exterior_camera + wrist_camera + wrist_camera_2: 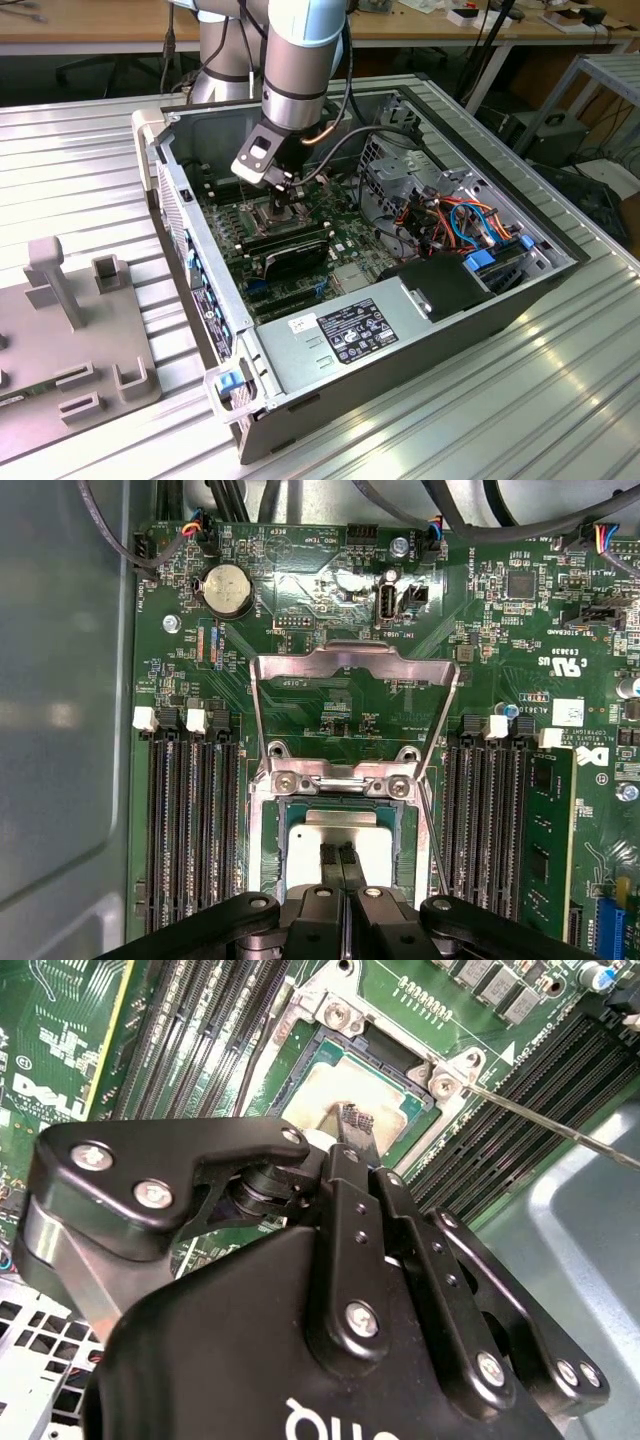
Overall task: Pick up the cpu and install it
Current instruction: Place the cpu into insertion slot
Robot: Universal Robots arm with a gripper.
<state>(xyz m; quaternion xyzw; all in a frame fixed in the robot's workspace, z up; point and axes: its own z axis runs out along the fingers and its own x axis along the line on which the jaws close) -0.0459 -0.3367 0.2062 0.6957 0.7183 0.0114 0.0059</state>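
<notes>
Cpu seated in socket. Gripper pinched narrow, empty, tips at cpu's top. Load plate open, not yet latched.

Smooth black tool, dull grey metal cpu, shiny steel bracket.

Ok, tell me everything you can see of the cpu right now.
The cpu is a flat chip with a dull, pale metal lid. It lies level in its socket on the motherboard, between two banks of memory slots. The load plate is swung open, so nothing clamps it down. The gripper, fingertips together, sits over its middle; whether they touch it I cannot tell.
</notes>
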